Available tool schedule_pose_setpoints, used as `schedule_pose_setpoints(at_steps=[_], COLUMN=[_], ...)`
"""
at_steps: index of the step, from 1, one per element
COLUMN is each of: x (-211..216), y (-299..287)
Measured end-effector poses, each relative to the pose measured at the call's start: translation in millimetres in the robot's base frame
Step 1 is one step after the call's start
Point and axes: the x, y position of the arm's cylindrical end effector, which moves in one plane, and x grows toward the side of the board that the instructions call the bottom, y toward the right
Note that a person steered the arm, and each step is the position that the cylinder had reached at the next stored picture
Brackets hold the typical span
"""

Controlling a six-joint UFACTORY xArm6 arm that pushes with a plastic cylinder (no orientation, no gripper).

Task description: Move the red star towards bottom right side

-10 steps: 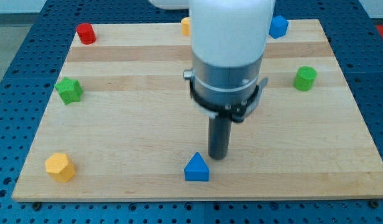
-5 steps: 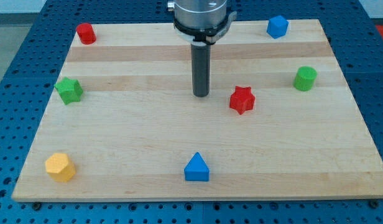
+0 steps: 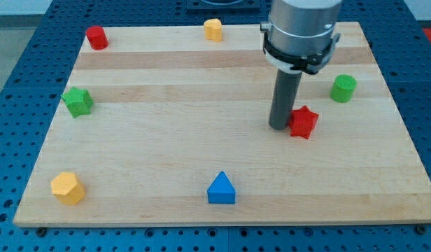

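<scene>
My tip (image 3: 279,127) (a bare rod tool, nothing clamped) touches the red plastic star block (image 3: 303,122) just right of it, one star point upward, no clear long axis.

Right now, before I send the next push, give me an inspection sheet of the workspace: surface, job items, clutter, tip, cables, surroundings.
Surface: wooden board, flat, light planks.
Job item: red star, right of centre, upright.
Clutter: red cylinder top left; yellow block top edge; green star left; yellow hexagonal block bottom left; blue triangle bottom centre; green cylinder right.
Tip: my tip sits at the red star's left side, apparently touching it.
Pincer: none fitted.
Cables: nothing seen.
Surroundings: blue perforated base around the board.
</scene>
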Motion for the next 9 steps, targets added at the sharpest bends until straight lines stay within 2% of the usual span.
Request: schedule_pose_setpoints(at_steps=[1,2,3,5,6,7,8,9], x=[-8,-8,7,-10,1,37,69,78], y=[2,31,51,50,73,95,96,96])
